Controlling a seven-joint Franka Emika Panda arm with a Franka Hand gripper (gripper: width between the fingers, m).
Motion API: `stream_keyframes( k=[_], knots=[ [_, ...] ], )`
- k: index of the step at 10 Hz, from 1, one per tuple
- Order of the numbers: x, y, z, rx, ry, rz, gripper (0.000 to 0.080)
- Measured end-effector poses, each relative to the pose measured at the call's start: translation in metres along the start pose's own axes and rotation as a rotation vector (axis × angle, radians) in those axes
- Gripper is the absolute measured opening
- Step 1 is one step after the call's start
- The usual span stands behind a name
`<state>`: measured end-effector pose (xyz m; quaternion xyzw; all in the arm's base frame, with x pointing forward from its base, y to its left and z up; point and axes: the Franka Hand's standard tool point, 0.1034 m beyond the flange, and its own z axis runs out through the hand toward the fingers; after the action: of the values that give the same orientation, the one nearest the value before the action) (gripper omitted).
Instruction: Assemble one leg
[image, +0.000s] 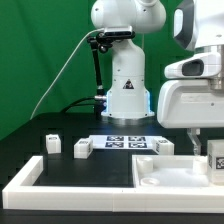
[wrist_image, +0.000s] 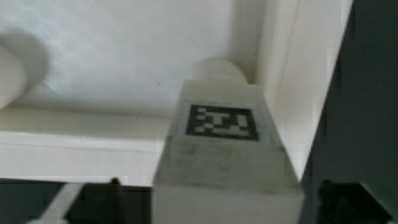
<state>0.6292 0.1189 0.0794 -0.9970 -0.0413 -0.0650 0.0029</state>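
Already the gripper (image: 213, 148) is closing on one leg (wrist_image: 222, 150) by the tray (image: 165, 172) corner at four o'clock in the exterior view; seating it there apparently remains

Look: the leg (wrist_image: 221, 150) was a small white post with a square black-and-white tag.
Place: above the tray (wrist_image: 125, 60), near its rim.

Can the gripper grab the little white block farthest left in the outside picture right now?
Probably not yet. The gripper looks about to shut on a leg over the tray. Nothing blocks the loose leg itself.
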Motion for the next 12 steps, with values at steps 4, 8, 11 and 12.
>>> stream_keyframes(
  k=[4,8,11,12],
  knots=[
    [0.0002,0.0018,-0.0002,-0.001,-0.002,0.02,0.0291],
    [-0.0024,0.002,0.0012,0.006,-0.013,0.442,0.0291],
    [-0.0037,0.0044,0.0022,-0.006,-0.011,0.822,0.0291],
    [-0.004,0.0054,0.0024,-0.008,-0.007,0.964,0.0291]
  ],
)
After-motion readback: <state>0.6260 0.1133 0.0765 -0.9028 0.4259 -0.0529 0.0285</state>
